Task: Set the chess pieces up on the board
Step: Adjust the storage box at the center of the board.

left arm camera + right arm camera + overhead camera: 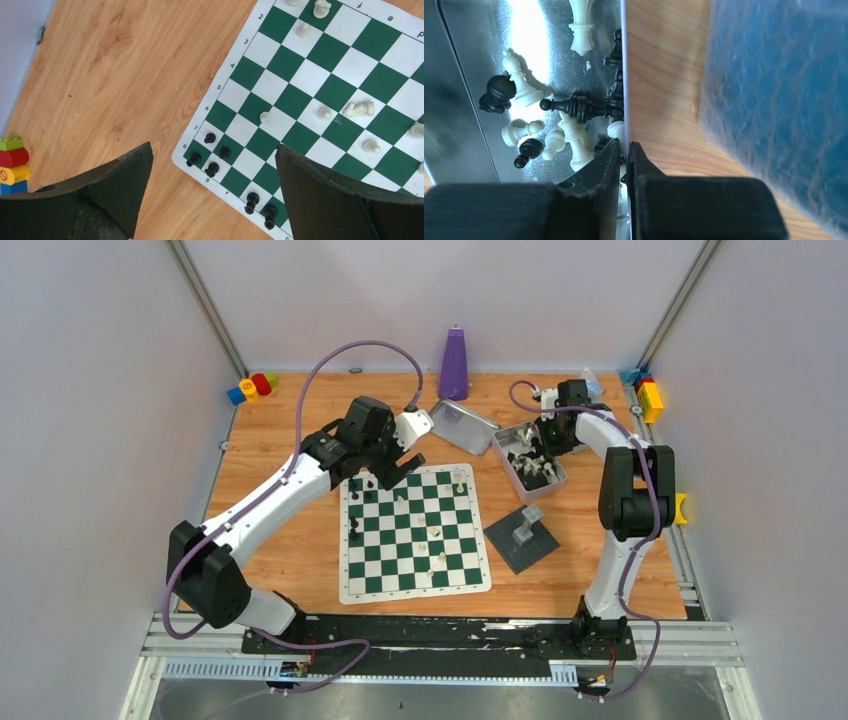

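Note:
The green-and-white board [400, 562] lies at the table's middle, also in the left wrist view [310, 75]. Several black chess pieces [212, 169] stand at its near-left corner there; cream-white pieces [358, 108] are scattered mid-board, one lying on its side. My left gripper [387, 476] hovers open and empty over that corner [213, 146]. My right gripper [545, 440] is shut on the thin wall [623, 60] of the silver metal tray [557, 483], one finger inside and one outside [625, 144]. Loose black [574, 106] and white pieces [519, 82] lie in the tray.
The tray's lid [462, 425] lies behind the board, a purple cone [453, 365] beyond it. A dark grey baseplate [521, 537] with a grey part sits right of the board. Toy blocks stand in the far corners [252, 387] [646, 392]. A blurred blue object [774, 90] is beside the tray.

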Controlling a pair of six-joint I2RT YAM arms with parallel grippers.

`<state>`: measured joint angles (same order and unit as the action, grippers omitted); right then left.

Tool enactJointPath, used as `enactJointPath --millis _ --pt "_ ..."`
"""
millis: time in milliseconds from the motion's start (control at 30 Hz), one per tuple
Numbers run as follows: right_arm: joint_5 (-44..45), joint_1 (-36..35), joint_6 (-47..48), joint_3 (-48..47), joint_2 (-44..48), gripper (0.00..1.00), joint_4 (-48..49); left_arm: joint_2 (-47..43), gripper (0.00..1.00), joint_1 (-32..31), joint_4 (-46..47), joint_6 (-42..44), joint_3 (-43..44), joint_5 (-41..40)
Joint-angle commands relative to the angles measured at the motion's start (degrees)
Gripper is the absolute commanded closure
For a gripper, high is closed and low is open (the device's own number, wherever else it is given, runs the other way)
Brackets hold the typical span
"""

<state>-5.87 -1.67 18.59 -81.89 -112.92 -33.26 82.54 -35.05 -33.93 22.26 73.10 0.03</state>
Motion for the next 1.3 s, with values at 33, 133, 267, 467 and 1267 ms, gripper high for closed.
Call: enactJointPath --millis 33,133,267,467,1267 --pt "0.1 -2.1 -2.5 -7.1 -3.0 1.0 -1.4 0.1 0.0 0.7 0.0 0.3 2.3 0.1" --pt "0.4 -3.5 -4.4 -8.5 -4.1 1.0 -2.2 1.1 0.0 1.0 -0.1 0.3 3.2 0.1" --pt "0.6 -5.0 -8.5 -7.5 -3.7 1.0 -3.7 2.0 0.0 1.4 -0.4 0.1 4.0 0.1" --pt "0.9 -5.3 -13.5 -2.3 -0.5 1.0 -3.9 2.8 0.0 1.6 -0.9 0.1 4.9 0.1" --pt "-13.9 -7.9 -0.5 4.8 23.2 0.3 -10.6 2.2 0.0 2.0 -1.5 -0.7 5.9 -2.8"
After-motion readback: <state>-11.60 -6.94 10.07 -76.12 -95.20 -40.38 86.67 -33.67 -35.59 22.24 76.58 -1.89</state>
